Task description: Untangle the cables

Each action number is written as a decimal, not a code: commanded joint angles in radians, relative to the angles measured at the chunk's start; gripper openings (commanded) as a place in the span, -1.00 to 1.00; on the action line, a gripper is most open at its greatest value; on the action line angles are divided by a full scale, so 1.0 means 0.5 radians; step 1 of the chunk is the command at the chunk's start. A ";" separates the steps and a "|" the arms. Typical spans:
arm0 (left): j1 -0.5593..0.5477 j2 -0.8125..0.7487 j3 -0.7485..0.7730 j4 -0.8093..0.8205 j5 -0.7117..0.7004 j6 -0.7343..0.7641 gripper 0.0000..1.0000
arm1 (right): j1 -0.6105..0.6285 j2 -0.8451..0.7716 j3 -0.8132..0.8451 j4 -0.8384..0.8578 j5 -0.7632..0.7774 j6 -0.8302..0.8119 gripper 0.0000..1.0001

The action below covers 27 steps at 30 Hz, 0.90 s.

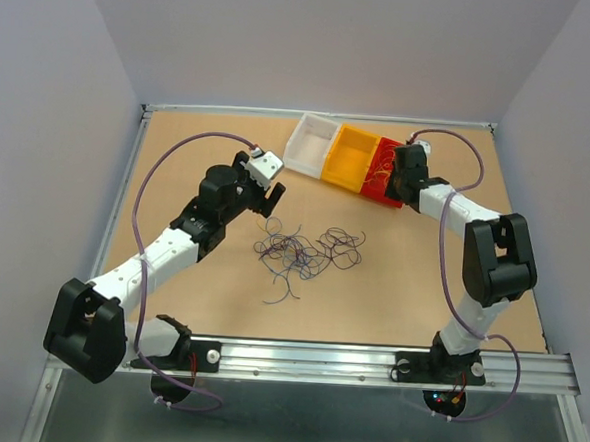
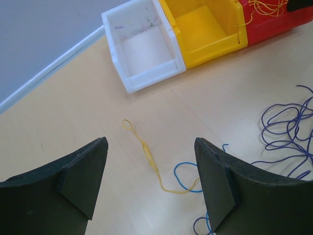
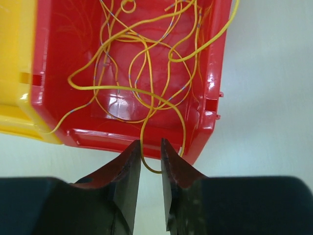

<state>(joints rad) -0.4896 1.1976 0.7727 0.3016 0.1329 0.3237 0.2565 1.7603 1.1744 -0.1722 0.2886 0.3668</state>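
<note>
Item: cables, sorting task, judged partly done. The yellow cables (image 3: 146, 63) are lying in loose loops inside the red bin (image 3: 215, 73), one loop spilling over its near wall. The remaining tangle (image 1: 301, 249) of blue and dark strands is sitting on the middle of the table (image 1: 422, 279), well apart from the bins, so most of the separating is probably still waiting. One loose yellow strand (image 2: 146, 156) is lying flat on the table beside a blue strand (image 2: 183, 169), their ends crossing. The left gripper (image 2: 150, 147) is hovering over that yellow strand with its jaws spread wide, holding nothing. The right gripper (image 3: 150, 144) is hanging at the near edge of the red bin, jaws drawn almost together with a narrow slit showing; the spilled loop is dipping into that slit and does not appear to be pinched. The yellow bin (image 2: 215, 51) is showing no wire in the left wrist view; the white bin (image 2: 146, 81) is showing faint dark marks on its inner wall, too small to tell whether these are strands. Materials: the cables are looking very thin, springy and curly; the bins are glossy moulded plastic with open tops; the table is showing a matt, pale wood-like surface; the finger pads are looking dull black and wedge-shaped.
</note>
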 commanded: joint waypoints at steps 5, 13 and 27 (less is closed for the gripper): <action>0.025 0.035 -0.005 0.127 -0.014 0.012 0.68 | -0.001 0.155 0.228 0.035 0.046 -0.034 -0.72; 0.056 0.090 0.010 0.133 -0.014 0.012 0.68 | -0.001 0.308 0.449 0.032 0.101 -0.062 -0.99; 0.096 0.258 0.084 0.124 -0.072 0.028 0.68 | -0.053 0.771 0.867 -0.005 0.070 -0.071 -0.99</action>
<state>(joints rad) -0.4511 1.3098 0.7727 0.3241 0.1215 0.3309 0.2478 2.1170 1.5543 -0.1741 0.3191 0.3286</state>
